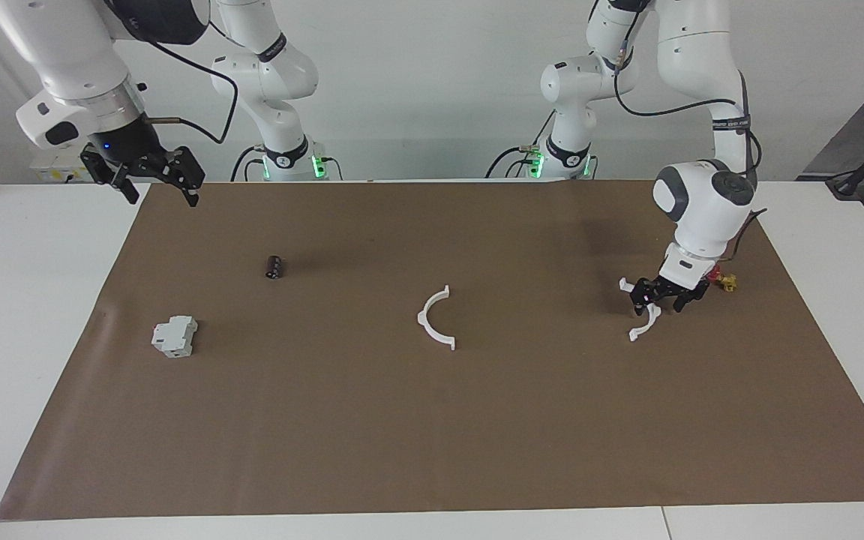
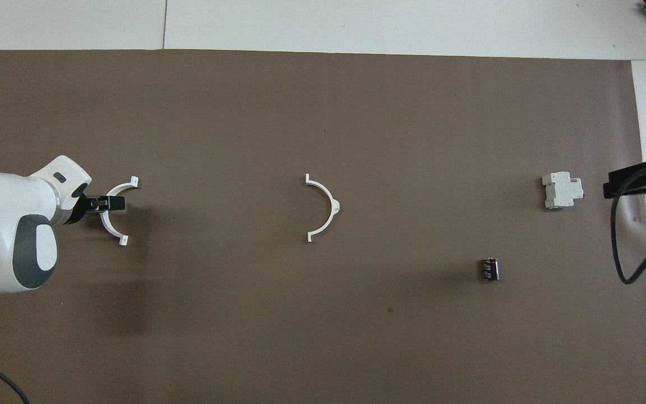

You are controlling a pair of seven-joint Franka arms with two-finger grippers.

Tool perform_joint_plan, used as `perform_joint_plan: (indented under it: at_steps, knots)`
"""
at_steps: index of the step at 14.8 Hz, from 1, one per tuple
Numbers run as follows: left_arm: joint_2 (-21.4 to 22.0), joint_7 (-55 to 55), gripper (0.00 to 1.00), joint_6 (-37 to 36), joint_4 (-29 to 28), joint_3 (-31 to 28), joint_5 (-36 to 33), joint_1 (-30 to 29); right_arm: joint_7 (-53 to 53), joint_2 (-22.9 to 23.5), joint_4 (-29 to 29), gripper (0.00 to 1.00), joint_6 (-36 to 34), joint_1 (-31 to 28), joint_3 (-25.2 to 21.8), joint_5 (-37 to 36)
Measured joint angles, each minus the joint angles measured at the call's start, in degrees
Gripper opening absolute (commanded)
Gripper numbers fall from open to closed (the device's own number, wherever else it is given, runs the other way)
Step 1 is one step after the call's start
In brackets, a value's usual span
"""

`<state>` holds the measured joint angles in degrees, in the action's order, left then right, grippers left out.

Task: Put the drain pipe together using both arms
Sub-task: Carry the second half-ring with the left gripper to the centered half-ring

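Drain pipe halves lie apart on the brown mat (image 1: 477, 435), not yet joined. Largest in view, the right arm (image 1: 64, 45) is raised high over the mat's corner at its own end, and its right gripper (image 1: 153, 180) hangs in the air with fingers spread and nothing between them; I judge it is waiting. The left arm (image 1: 702, 195) bends down at its own end of the table, and the left gripper (image 1: 661, 298) sits low at the second half-ring (image 1: 646, 319), fingers apart on either side of the arc's middle; whether they already pinch the plastic I cannot tell.

The first half-ring (image 1: 436, 319) rests at the mat's middle, well apart from both grippers. The two arcs lie side by side along the table's length with their open sides facing each other, tabs pointing inward, so the coming move turns on carrying the left arm's arc sideways toward the centre, tab ends first, without turning it.

Smaller things: a grey-white block (image 1: 175, 335) near the right arm's end, a small dark cylinder (image 1: 274, 266) nearer the robots than the block, and a red-and-yellow piece (image 1: 724, 281) just beside the left gripper
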<state>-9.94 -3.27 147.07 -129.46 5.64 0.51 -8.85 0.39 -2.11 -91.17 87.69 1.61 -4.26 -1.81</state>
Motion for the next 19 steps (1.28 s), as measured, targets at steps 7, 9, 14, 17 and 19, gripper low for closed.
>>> perform_joint_plan:
  at_steps: [7, 9, 14, 17, 19]
  knots:
    - [0.1, 0.8, 0.0, 0.9, -0.3, 0.5, 0.0, 0.2, -0.9, 0.4, -1.8, 1.0, 0.0, -0.1, 0.0, 0.0]
    - [0.1, 2.2, 0.0, 0.5, 0.8, 0.6, 0.0, 0.7, -2.7, 0.3, -1.7, 1.0, 0.0, -1.0, -0.1, 0.0]
    - [0.2, 22.6, 0.0, -7.9, 8.6, 1.1, 0.0, 12.4, -3.9, 0.3, -1.7, 1.0, 0.0, -0.9, -1.5, 0.0]
    - [0.2, 30.9, 0.0, -8.3, 9.0, 1.3, 0.0, 20.7, -3.9, 0.3, -1.7, 1.0, 0.0, -0.2, -2.4, 0.0]
    - [0.2, 35.3, 0.0, -8.3, 9.2, 1.3, 0.0, 24.7, -3.9, 0.3, -1.7, 1.0, 0.0, -0.1, -2.4, 0.0]
